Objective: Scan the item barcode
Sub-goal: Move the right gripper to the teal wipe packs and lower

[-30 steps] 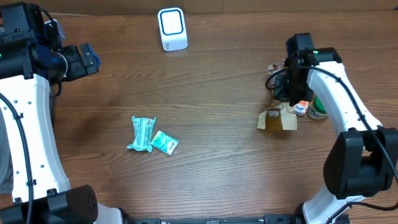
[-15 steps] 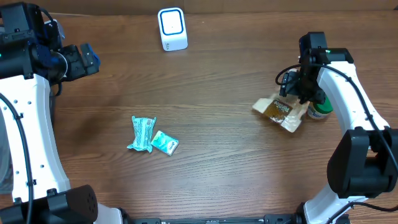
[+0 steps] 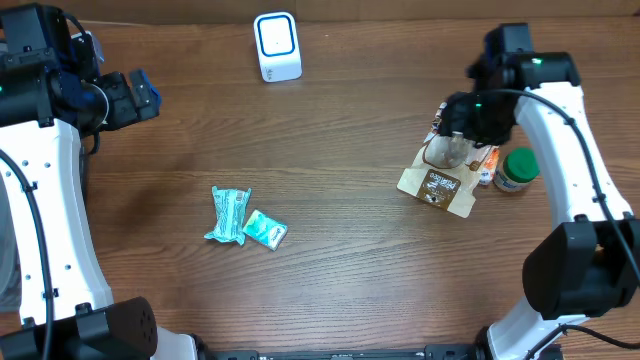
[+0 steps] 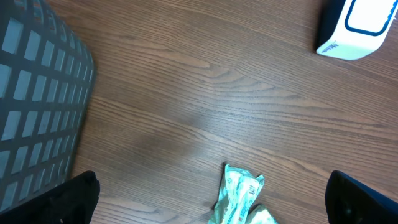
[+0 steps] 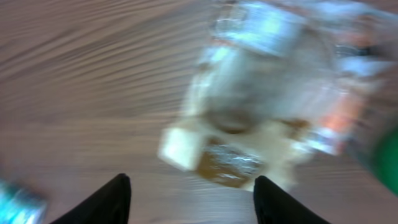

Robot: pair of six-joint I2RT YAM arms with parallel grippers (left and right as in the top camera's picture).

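A tan and brown packet (image 3: 436,186) lies flat on the wooden table at the right, with a clear window in it. My right gripper (image 3: 460,126) hovers over that window, open and holding nothing. The right wrist view is blurred; the packet (image 5: 230,162) lies beyond the open right gripper (image 5: 196,202). The white scanner with a blue outline (image 3: 277,46) stands at the far middle and shows as well in the left wrist view (image 4: 360,28). My left gripper (image 3: 143,96) is open at the far left, well above the table (image 4: 211,183).
Two green packets (image 3: 229,213) (image 3: 265,230) lie left of centre, both partly seen in the left wrist view (image 4: 239,190). A green-capped bottle (image 3: 516,170) and a small orange-marked item (image 3: 487,170) sit right of the tan packet. A grey mesh basket (image 4: 37,93) stands at the left edge.
The right gripper, shut low over the tan packet a second ago, has opened and drawn back toward the far side. The packet shifted and now lies flat. The left arm has not moved.
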